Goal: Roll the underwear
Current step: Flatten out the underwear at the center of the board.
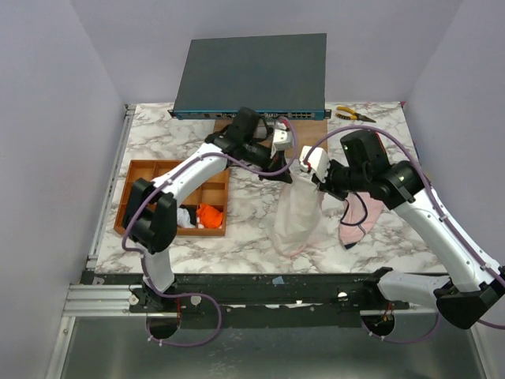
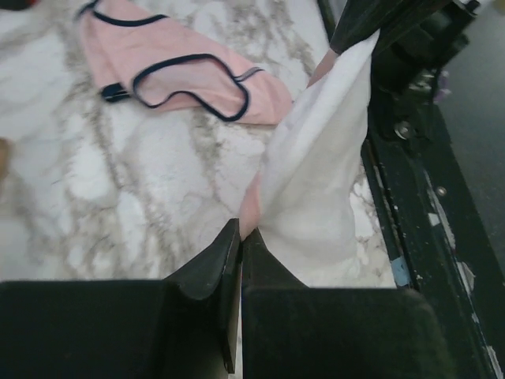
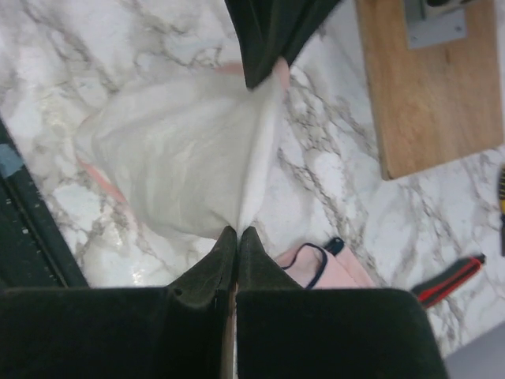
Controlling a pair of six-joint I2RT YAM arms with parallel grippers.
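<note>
A cream underwear (image 1: 297, 217) with a pink inner layer hangs between my two grippers above the marble table, its lower end resting on the top. My left gripper (image 1: 293, 175) (image 2: 241, 230) is shut on one upper corner of it. My right gripper (image 1: 318, 187) (image 3: 238, 231) is shut on the other corner. The cloth (image 2: 316, 174) (image 3: 181, 150) hangs slack below them. A pale pink underwear with dark edging (image 1: 359, 217) (image 2: 181, 71) (image 3: 331, 264) lies flat on the table to the right.
An orange-brown compartment tray (image 1: 170, 170) stands at the left, holding an orange garment (image 1: 209, 215) and a white and black one (image 1: 187, 217). A dark flat box (image 1: 252, 75) sits at the back on a wooden board (image 3: 430, 87). Pliers (image 1: 355, 115) lie at the back right.
</note>
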